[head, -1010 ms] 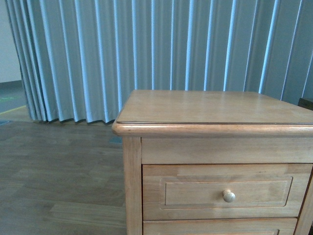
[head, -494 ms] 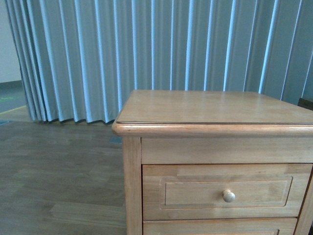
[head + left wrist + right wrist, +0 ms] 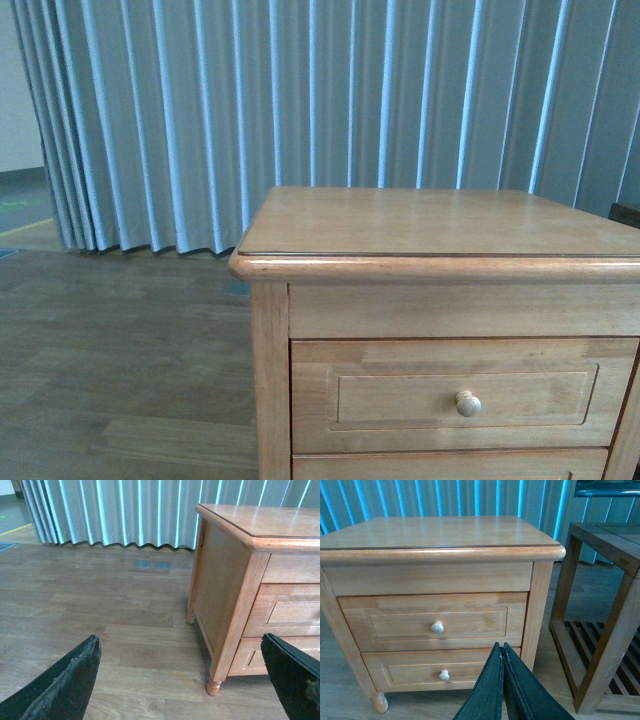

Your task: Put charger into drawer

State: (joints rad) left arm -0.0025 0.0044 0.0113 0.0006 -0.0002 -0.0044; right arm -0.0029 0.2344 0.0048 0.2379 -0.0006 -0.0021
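The upper drawer [image 3: 460, 395] of a honey-coloured wooden cabinet is closed, with one round pale knob [image 3: 467, 403]. It also shows in the right wrist view [image 3: 432, 622] and partly in the left wrist view [image 3: 295, 612]. No charger shows in any view. My left gripper [image 3: 180, 652] is open and empty, low over the floor beside the cabinet's left side. My right gripper [image 3: 501, 647] is shut and empty, in front of the cabinet near the lower drawer [image 3: 440, 672]. Neither arm shows in the front view.
The cabinet top [image 3: 430, 220] is bare. A darker wooden slatted side table [image 3: 605, 630] stands to the cabinet's right. Grey-blue curtains [image 3: 300, 100] hang behind. Wood-look floor [image 3: 100, 605] spreads to the left. The cabinet stands on small turned feet [image 3: 214, 687].
The front view has shifted slightly: the cabinet sits a few pixels lower in the picture than before. The drawer stays closed.
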